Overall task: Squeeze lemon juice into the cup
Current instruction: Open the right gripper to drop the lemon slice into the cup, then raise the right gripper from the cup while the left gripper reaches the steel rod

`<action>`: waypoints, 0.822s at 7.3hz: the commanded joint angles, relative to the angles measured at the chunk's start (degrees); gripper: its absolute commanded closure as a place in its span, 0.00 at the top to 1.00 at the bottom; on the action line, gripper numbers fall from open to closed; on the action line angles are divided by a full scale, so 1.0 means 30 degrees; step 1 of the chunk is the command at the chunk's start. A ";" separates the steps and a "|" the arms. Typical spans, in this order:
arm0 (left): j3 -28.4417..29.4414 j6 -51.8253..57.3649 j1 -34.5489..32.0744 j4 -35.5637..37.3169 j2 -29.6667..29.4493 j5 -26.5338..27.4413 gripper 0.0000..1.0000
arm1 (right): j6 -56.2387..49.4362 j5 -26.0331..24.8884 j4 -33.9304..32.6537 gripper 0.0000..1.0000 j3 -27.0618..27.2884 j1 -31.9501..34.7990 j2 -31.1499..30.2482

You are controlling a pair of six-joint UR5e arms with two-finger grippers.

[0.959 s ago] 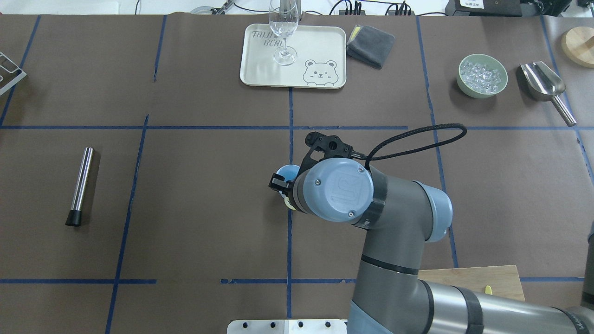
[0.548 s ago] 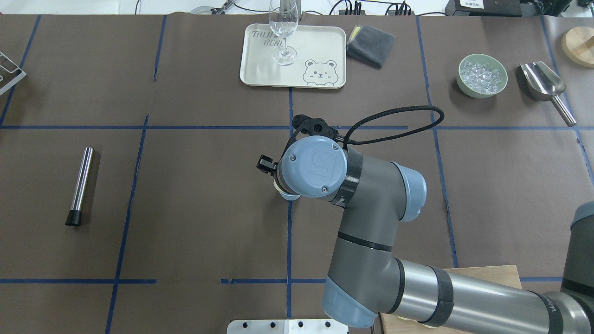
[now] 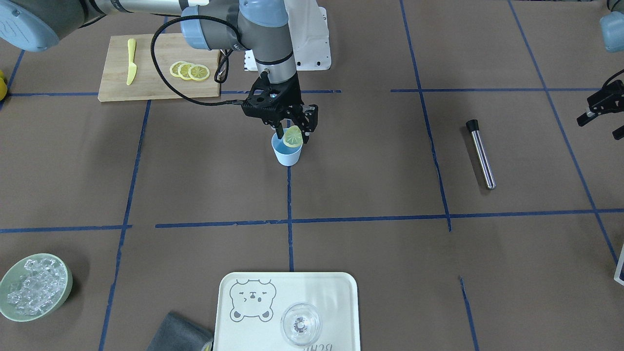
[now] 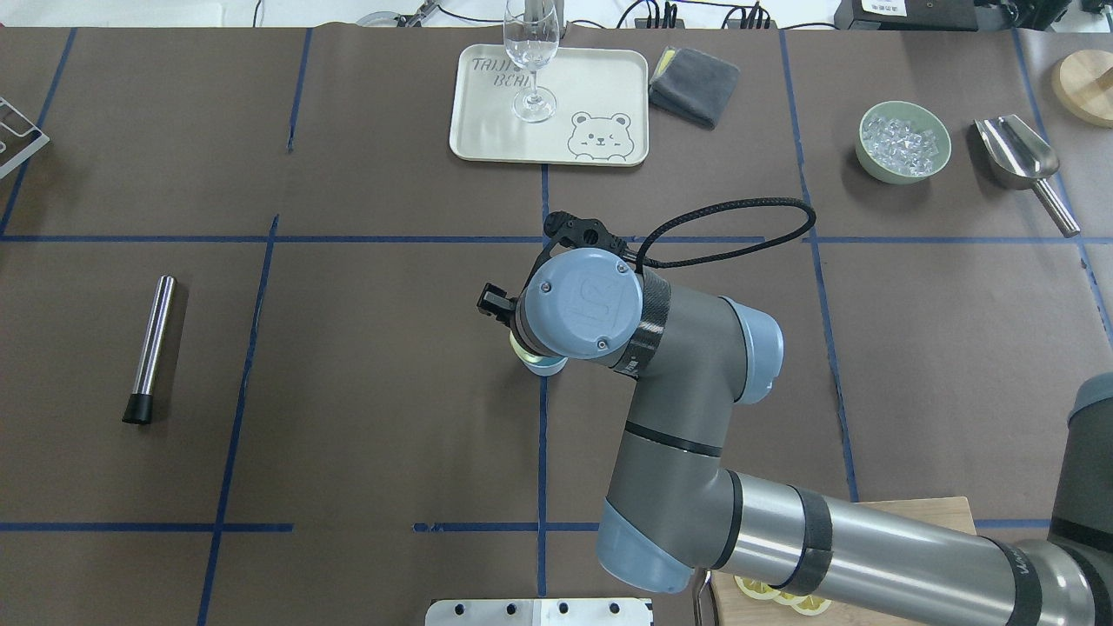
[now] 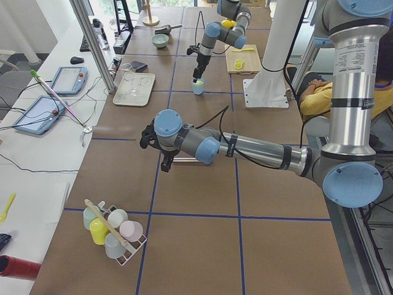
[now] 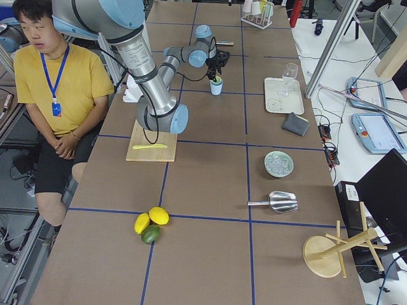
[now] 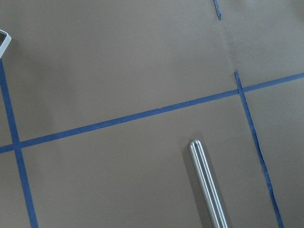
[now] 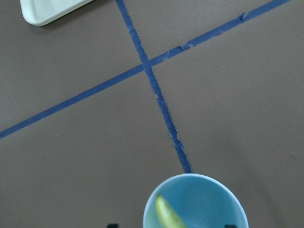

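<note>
lemon is being released from right pincer over cup mouth | board, rod are found well apart | left pincer: state cannot be told

Worktop cover: matt brown paper, blue tape grid. Cup: matt light-blue plastic. Rod: polished metal, matt black end cap. Board: bare wood. Scoop: shiny metal. Cloth: grey fabric.
</note>
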 commanded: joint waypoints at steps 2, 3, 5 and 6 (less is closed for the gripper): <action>-0.0034 -0.0168 0.0058 -0.0010 -0.0041 0.0022 1.00 | -0.0039 0.0443 0.0053 0.85 0.0083 0.0089 -0.0119; 0.0083 -0.0806 0.0812 -0.0010 -0.0070 0.0138 1.00 | -0.0068 0.0995 0.0024 0.85 0.0461 0.0583 -0.0120; 0.0202 -0.5642 0.5543 -0.1965 -0.1121 0.5548 1.00 | -0.0563 0.4090 -0.0006 0.86 0.2530 0.3181 -0.1893; 0.0346 -0.9881 0.8060 -0.3104 -0.1125 0.6922 1.00 | -0.2742 0.5527 -0.0006 0.89 0.3820 0.4327 -0.3473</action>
